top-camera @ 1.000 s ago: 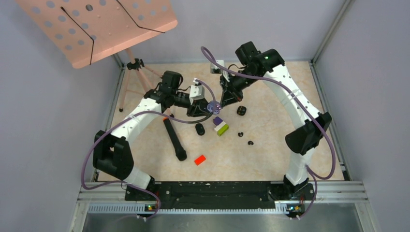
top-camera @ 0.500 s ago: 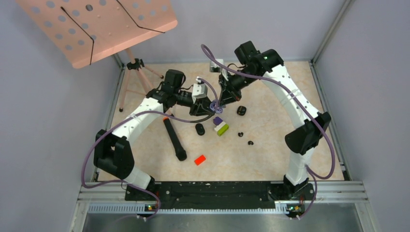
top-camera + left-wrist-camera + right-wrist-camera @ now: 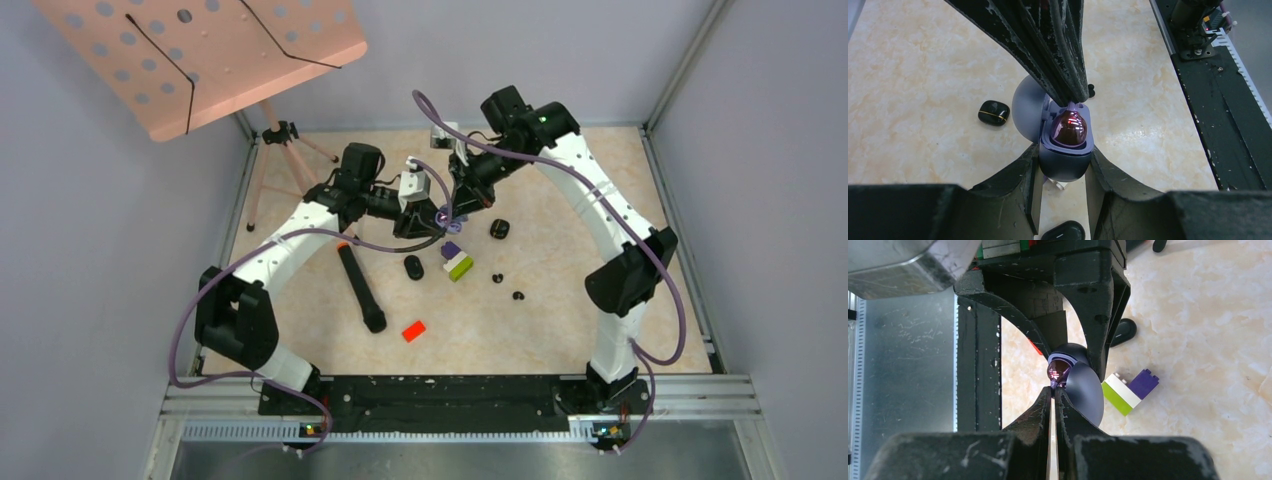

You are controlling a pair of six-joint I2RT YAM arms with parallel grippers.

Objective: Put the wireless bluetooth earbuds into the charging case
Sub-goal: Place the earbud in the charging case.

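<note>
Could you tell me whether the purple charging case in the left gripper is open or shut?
Open: the case has its lid swung back, and a glossy earbud shows inside it.

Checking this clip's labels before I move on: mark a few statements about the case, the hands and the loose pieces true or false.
1. The left hand grips the charging case by its base. True.
2. The lid is shut. False: it stands open, with a purple earbud seated inside.
3. The right hand has its fingers spread wide. False: they are shut together, tips at the purple earbud.
4. Two black earbuds lie loose on the table. True.
5. The red block sits in the charging case. False: it lies on the table, nearer the arms' bases.
</note>
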